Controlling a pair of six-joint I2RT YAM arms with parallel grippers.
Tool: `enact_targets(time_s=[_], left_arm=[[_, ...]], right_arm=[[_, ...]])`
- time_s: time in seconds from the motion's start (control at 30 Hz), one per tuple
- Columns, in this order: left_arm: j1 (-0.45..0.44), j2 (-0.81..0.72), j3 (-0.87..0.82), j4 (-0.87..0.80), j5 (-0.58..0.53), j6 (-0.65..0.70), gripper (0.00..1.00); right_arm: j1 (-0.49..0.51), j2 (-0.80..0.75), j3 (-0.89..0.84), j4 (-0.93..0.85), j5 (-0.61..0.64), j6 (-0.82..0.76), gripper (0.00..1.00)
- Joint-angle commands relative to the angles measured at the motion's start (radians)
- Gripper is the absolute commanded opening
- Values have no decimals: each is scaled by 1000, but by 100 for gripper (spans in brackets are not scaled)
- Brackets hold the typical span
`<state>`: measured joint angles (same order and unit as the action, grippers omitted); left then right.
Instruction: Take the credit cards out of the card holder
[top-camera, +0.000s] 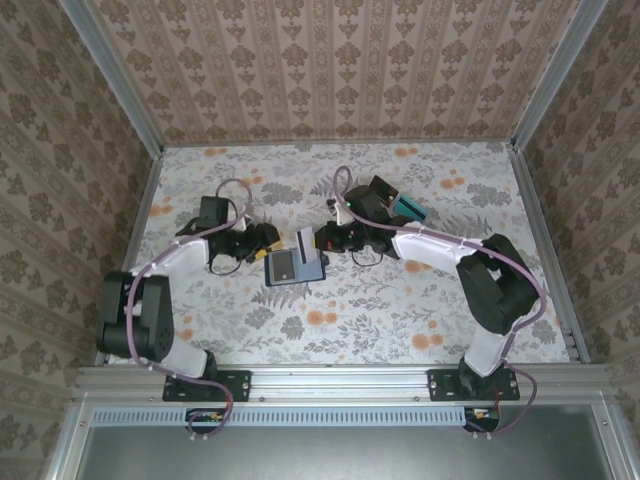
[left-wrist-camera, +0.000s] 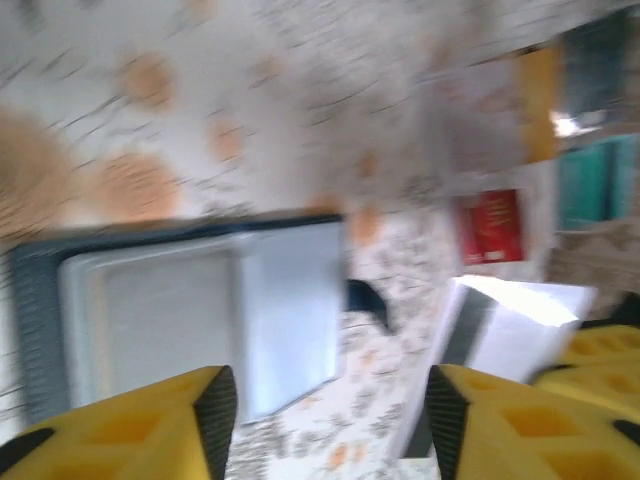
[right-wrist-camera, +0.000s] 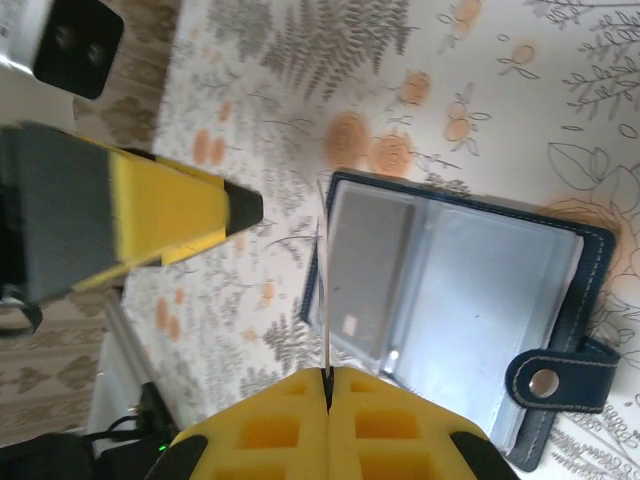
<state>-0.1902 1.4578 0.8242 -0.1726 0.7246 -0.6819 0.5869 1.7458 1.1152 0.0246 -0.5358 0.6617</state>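
Observation:
The card holder (top-camera: 292, 268) lies open on the floral table, navy outside and grey-blue inside (right-wrist-camera: 470, 300), its tab with a snap (right-wrist-camera: 560, 375) pointing away. A grey card (right-wrist-camera: 366, 262) sits in one inner pocket. My right gripper (right-wrist-camera: 327, 375) is shut on a thin credit card (right-wrist-camera: 325, 290), seen edge-on and held upright just above the holder's edge. From the left wrist this card (left-wrist-camera: 500, 325) looks white with a dark stripe. My left gripper (left-wrist-camera: 330, 410) is open with nothing between its fingers, hovering beside the holder (left-wrist-camera: 190, 310) and facing the right gripper (top-camera: 322, 240).
Beyond the holder, a red card (left-wrist-camera: 490, 227) lies on the table, with teal (left-wrist-camera: 600, 185) and orange (left-wrist-camera: 540, 105) flat items behind it. A teal item (top-camera: 408, 208) lies by the right arm. Metal rails edge the table on both sides.

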Motion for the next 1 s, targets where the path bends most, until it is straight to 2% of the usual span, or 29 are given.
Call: enact_targets(time_s=[0.0,0.1,0.17,0.37,0.53,0.6,0.77,0.87,0.97], left_arm=[[-14,-79,-24,185,130,-93,65],[-23,-92,-22,314,205,-200,72],[-32,-81,8,345,255,-241,73],[-101,-42,128,316,280,-234,69],[-121,-35,139,481,294,-296,44],[-124,-32,141,547,309,-329,37],[-139,-29,148,608,319,-365,12],[-143,-26,138,640,309,-396,0],[-152,-17,114,740,283,-484,0]], right_arm=[[-37,-65,-39,131,-136,64,0],[-77,-92,-60,251,-219,176,0],[-101,-109,-73,342,-261,248,0],[-149,-146,-52,469,-345,393,0],[-178,-149,-50,582,-383,481,0],[-185,-143,-38,595,-404,498,0],[-189,-134,-16,616,-424,524,0],[-189,-128,-6,621,-419,536,10],[-189,-121,-3,655,-412,558,19]])
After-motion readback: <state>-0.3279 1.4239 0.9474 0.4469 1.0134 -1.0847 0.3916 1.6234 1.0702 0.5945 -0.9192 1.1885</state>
